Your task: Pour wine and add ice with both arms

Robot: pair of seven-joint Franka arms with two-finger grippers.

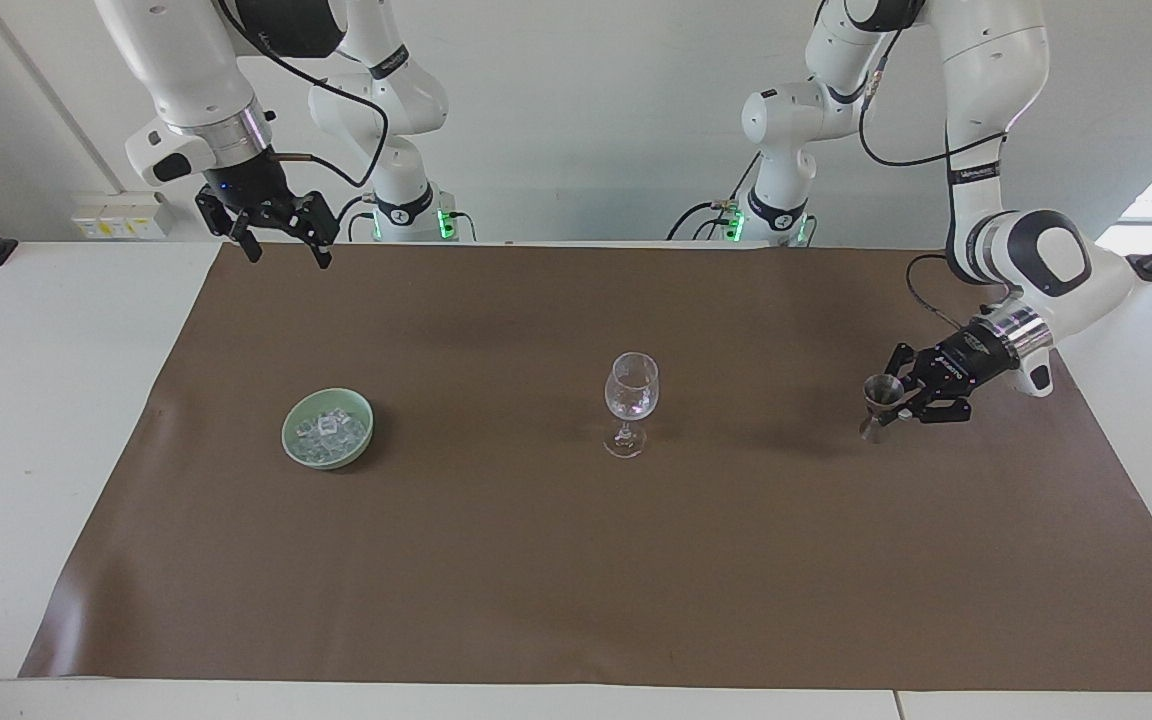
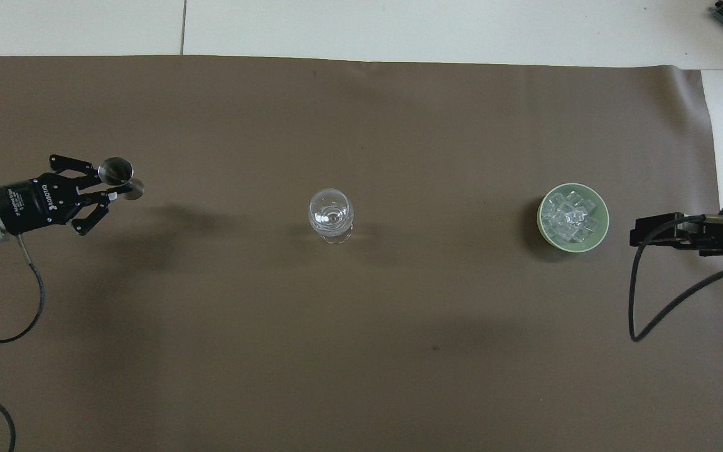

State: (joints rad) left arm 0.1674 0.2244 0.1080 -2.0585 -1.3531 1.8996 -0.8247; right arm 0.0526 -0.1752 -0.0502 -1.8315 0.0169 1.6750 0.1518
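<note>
The table (image 1: 26, 420) carries a brown mat (image 1: 576, 580), and everything is placed here against the wine glass (image 1: 630, 400), which stands upright mid-mat.

The left arm (image 1: 1026, 250) reaches down at its own end of the table. Its hand (image 1: 904, 400) is clamped shut on the waist of a steel jigger (image 1: 877, 405), which is held upright with its foot well above the mat, well apart from the wine glass. Gripping the narrow middle likely keeps both cones clear and the measure level; it looks like a set-down after pouring, though whether the glass holds wine cannot be told.

The right arm (image 1: 196, 80) waits raised over the mat beside the bowl, at its own end, its hand (image 1: 281, 240) open and empty.

The pale green bowl (image 1: 328, 428) sits well apart from the wine glass toward the right arm's end, about level with it. The ice (image 1: 331, 428) lies heaped inside the bowl, untouched, about as far from the robots as the right hand; that hand would have to descend to reach a cube.
</note>
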